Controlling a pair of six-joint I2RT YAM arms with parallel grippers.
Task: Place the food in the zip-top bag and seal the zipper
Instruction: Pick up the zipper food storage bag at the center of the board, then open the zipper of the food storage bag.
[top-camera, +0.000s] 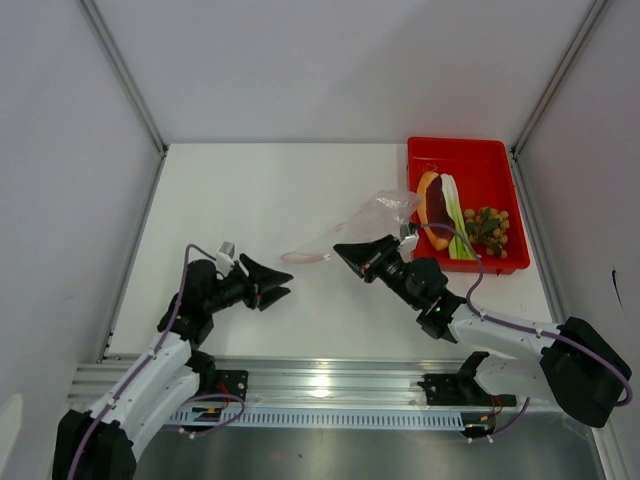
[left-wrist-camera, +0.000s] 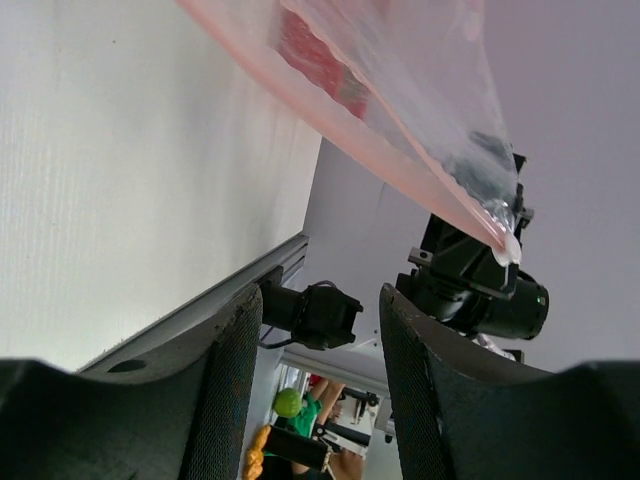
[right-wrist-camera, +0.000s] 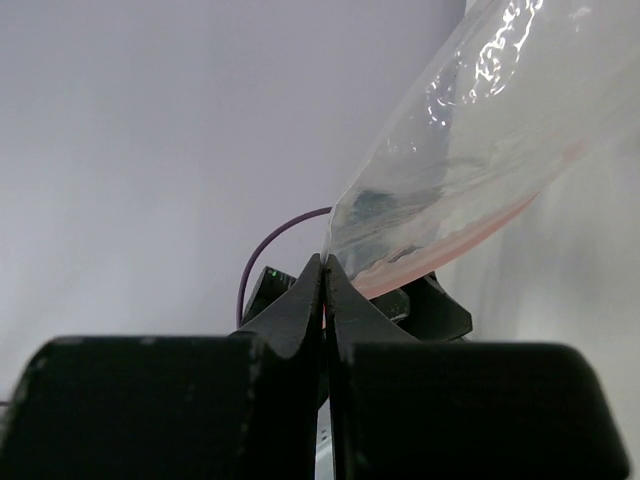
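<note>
Right gripper is mid-table and points left. Its fingers are pressed together on one corner of the bag. In the right wrist view we see no gap between them, and clear film fans up and to the right out of the pinch. The bag is held off the table at that corner. Its body slants away toward the middle of the tray's left side, and in the top view its far end overlaps the tray's left rim.

The zipper shows as a thin pink line along the bag's near edge. It runs left from the pinch into the space between the two grippers, and its left end hangs free. In the left wrist view there is a small white bit at the end of the strip by the right gripper. We cannot tell whether it is the slider.

Left gripper is near and left of the bag and points right, toward the other gripper. Its fingers stand well apart with nothing between them. The zipper's free end lies just beyond the tips on the far side, and we see no contact.

The tray is red and sits at the table's far right. All three foods lie in it: wedge on the left, leek just beside it in the middle, grapes on the right.
</note>
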